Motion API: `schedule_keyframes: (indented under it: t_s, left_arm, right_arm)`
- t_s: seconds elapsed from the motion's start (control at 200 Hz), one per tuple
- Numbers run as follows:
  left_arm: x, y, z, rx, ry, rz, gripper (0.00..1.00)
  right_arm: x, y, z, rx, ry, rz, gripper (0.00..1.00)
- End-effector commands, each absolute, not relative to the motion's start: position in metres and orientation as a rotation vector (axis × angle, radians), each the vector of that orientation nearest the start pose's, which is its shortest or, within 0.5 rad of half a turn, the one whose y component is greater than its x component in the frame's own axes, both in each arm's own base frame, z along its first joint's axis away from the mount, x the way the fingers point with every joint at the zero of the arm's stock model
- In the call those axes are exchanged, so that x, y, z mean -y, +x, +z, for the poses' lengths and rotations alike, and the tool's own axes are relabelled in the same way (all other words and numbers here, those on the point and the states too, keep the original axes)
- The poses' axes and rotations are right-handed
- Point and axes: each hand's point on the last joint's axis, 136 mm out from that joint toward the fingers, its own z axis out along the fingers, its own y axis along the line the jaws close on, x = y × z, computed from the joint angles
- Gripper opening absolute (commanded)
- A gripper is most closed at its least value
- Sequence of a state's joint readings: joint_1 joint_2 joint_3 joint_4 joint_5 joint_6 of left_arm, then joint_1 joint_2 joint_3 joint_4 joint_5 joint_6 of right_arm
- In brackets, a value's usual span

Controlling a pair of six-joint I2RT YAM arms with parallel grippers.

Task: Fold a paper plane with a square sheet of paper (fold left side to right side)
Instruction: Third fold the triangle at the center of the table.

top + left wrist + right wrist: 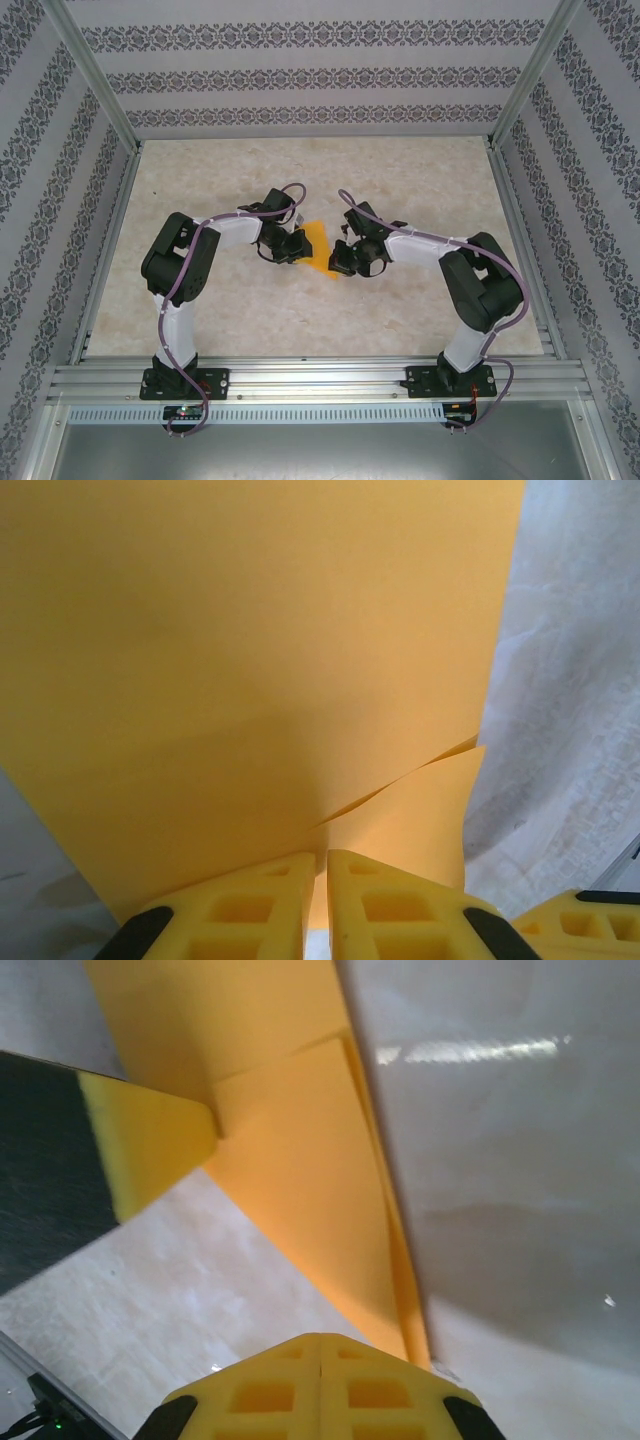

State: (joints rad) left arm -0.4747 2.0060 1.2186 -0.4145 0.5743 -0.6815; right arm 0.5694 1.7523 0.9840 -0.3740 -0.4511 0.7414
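Left gripper (321, 865) part open at orange paper (250, 660), right gripper (320, 1345) closed, over marbled beige table (420, 180) between patterned walls (300, 75).

The left claw (320, 865) is part open at the lower edge of the folded orange paper (250, 650), which is hiding a small part of the pale bench (570, 680).

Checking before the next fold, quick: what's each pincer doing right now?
Left pincer: part open at the orange paper.
Right pincer: closed; whether it grips the paper cannot be told.
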Motion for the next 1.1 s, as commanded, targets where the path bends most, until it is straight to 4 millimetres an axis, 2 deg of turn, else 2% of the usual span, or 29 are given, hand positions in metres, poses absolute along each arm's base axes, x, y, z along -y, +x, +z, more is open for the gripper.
schedule_keyframes:
  t_s: [0.0, 0.265, 0.49, 0.64, 0.759, 0.864, 1.094]
  left_arm:
    - [0.255, 0.325, -0.017, -3.077, -0.189, -0.817, 0.15]
    - [0.258, 0.327, -0.011, -3.059, -0.180, -0.848, 0.16]
    - [0.277, 0.336, 0.031, -2.942, -0.123, -1.009, 0.18]
    - [0.296, 0.325, 0.052, -2.911, -0.057, -1.094, 0.13]
    - [0.312, 0.313, 0.051, -2.911, -0.061, -1.153, 0.12]
    - [0.320, 0.305, 0.041, -2.938, -0.066, -1.140, 0.11]
    - [0.334, 0.299, 0.028, -2.957, -0.079, -1.156, 0.11]
  right_arm:
    - [-0.277, 0.281, 0.030, -2.961, 0.104, 0.932, 0.02]
    - [-0.256, 0.260, -0.003, -3.073, 0.137, 0.786, 0.02]
    - [-0.241, 0.249, -0.017, -3.120, 0.160, 0.710, 0.02]
    - [-0.241, 0.250, -0.018, -3.123, 0.150, 0.701, 0.02]
    - [-0.240, 0.251, -0.018, -3.118, 0.143, 0.687, 0.02]
    - [-0.240, 0.251, -0.017, -3.118, 0.146, 0.688, 0.02]
    - [-0.239, 0.250, -0.018, -3.123, 0.149, 0.684, 0.02]
